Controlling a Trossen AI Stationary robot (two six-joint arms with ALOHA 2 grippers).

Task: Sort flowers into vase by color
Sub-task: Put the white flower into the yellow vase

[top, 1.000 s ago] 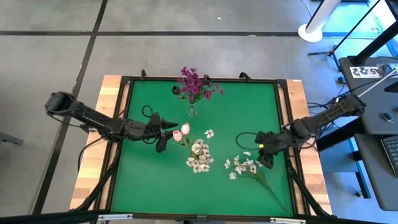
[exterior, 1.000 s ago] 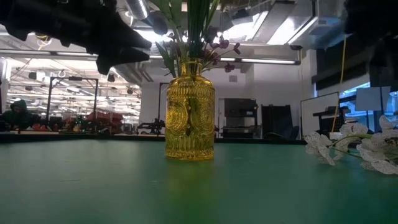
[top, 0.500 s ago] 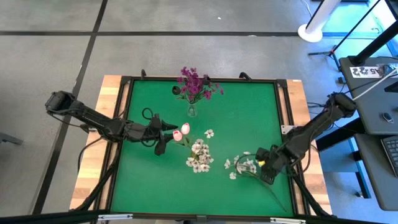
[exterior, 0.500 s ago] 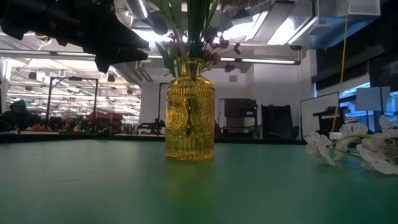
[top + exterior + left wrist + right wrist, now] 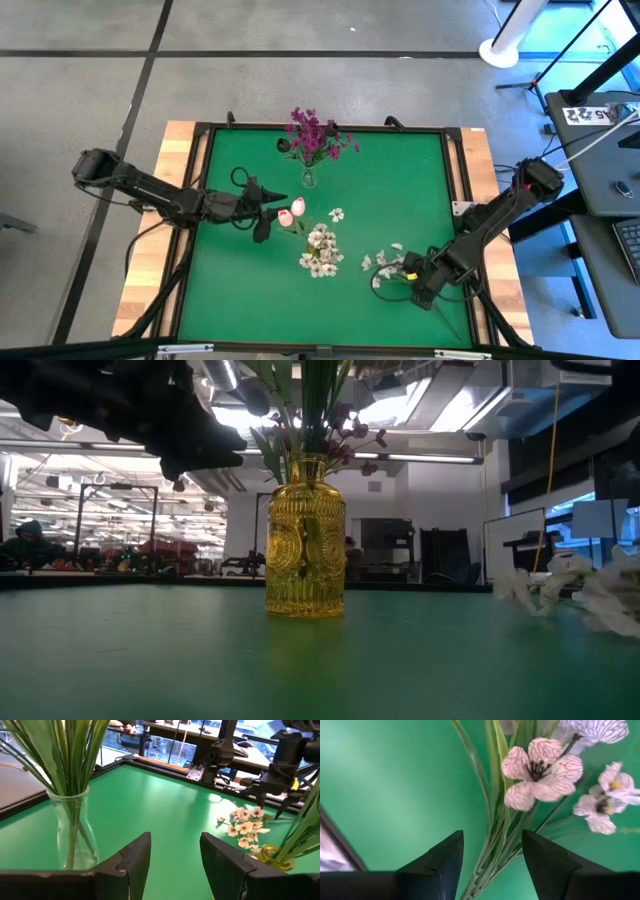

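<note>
green table point(image 5: 400, 180) | wooden edges point(image 5: 175, 150) | white post base point(image 5: 497, 50), perhaps

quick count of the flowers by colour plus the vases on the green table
magenta-purple bunch: 1
pink tulip buds: 2
white blossom sprays: 2
clear glass vase: 1
yellow vase: 1
Total: 7

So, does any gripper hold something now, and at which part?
Nothing is held. The right gripper is open, its fingers astride the green stems of the white blossom spray on the mat. The left gripper is open too and holds nothing.
</note>
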